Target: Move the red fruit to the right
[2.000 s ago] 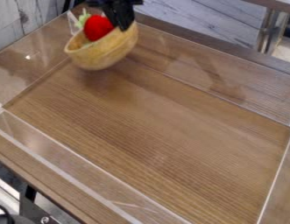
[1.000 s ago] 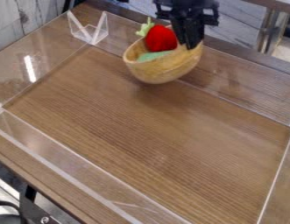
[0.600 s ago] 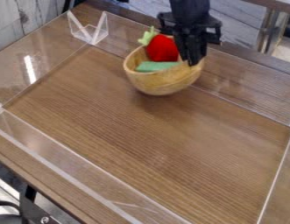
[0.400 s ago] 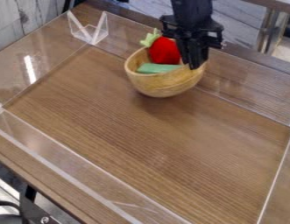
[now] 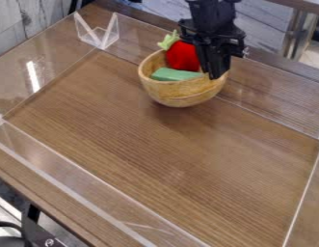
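Observation:
The red fruit, small and rounded with a light green leafy top, lies inside a tan bowl beside a flat green block. The bowl stands upright on the wooden table at the upper middle. My black gripper comes down from above on the bowl's right side. It is shut on the bowl's far right rim, right beside the fruit. The fingertips hide part of the rim and of the fruit.
A clear plastic stand sits at the back left. Low clear walls ring the wooden table top. A grey metal leg rises at the back right, behind the table.
The bowl, with the fruit in it, travelled from the back left to the right in my gripper. It then sank and levelled from a tilt onto the table.

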Available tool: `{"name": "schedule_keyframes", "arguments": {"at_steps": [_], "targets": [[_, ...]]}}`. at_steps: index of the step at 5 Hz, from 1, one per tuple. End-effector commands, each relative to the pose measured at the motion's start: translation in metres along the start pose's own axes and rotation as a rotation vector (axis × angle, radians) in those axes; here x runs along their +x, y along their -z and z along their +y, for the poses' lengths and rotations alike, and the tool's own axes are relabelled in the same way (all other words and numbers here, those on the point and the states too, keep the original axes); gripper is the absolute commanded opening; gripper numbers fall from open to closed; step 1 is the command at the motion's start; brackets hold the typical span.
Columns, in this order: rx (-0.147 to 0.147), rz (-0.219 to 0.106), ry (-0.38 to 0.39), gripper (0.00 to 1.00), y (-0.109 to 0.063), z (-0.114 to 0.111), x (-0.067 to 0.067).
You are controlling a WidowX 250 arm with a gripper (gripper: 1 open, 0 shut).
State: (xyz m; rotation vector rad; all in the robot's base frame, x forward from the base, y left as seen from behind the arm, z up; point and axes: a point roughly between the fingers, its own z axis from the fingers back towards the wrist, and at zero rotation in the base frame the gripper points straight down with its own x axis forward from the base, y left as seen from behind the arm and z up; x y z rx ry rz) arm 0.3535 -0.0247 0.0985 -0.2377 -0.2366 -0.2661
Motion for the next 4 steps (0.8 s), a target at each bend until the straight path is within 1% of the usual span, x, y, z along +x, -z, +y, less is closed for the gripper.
{"name": "schedule_keyframes", "arguments": {"at_steps": [1, 3, 4], "targets": [[0.027, -0.059, 0.039, 0.00, -0.005, 0.006, 0.009], [0.026, -0.050, 0.049, 0.00, -0.003, -0.003, 0.015], [0.025, -0.045, 0.052, 0.00, 0.008, 0.002, 0.009]]}}
